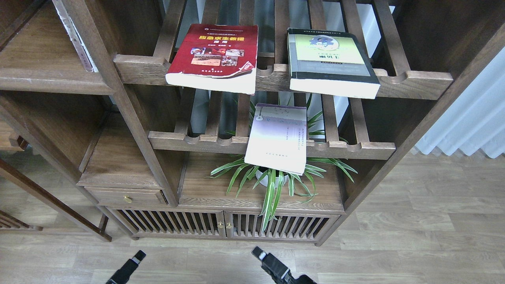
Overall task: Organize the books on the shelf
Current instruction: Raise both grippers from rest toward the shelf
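Three books lie flat on the slatted racks of a dark wooden unit. The thick red book (215, 55) and the pale-green, black-bordered book (331, 61) rest on the upper rack, both overhanging its front rail. On the lower rack the thin lavender-white book (278, 138) also hangs over the front. A solid plank shelf (47, 77) with a rounded front edge sits at the upper left. My left gripper (138, 256) and right gripper (258, 252) are low at the bottom edge, far from the books; they are too small and dark to read.
A potted spider plant (272, 177) stands on the plank under the lower rack, leaves spilling forward. There is a small drawer (126, 196) and slatted cabinet doors (225, 225) below. A pale strip (75, 35) leans at the plank shelf's right end. White curtain (469, 122) at right.
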`<state>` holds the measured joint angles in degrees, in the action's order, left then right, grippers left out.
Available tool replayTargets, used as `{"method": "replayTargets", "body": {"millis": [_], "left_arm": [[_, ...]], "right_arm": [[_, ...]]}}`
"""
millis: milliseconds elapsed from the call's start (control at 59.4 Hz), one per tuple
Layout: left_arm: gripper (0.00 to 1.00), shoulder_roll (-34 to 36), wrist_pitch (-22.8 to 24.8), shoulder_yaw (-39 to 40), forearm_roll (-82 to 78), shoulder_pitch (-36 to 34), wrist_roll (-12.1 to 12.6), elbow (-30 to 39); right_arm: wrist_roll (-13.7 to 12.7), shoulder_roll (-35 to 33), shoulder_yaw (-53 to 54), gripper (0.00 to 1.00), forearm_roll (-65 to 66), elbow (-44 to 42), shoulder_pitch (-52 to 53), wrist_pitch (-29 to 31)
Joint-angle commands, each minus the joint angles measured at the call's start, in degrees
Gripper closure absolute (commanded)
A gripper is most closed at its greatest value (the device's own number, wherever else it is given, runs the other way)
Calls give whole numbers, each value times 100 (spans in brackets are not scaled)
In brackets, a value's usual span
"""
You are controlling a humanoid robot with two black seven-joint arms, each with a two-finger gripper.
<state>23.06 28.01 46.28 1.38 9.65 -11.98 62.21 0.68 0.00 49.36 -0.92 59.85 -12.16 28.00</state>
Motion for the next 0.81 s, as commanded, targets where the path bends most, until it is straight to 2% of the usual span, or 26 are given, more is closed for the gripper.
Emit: {"method": "replayTargets", "body": {"millis": [0,555,791], "left_arm": [[0,155,-1,83,-7,37,-111,115],[0,190,-1,223,-7,1,-147,230],[0,199,-1,513,-7,19,-410,177]], "right_arm": [[2,0,91,0,-66,133,-59,0],[-16,0,-225,0,-48,-834,345,0],[-7,0,-217,0,-83,-861,301,0]]}}
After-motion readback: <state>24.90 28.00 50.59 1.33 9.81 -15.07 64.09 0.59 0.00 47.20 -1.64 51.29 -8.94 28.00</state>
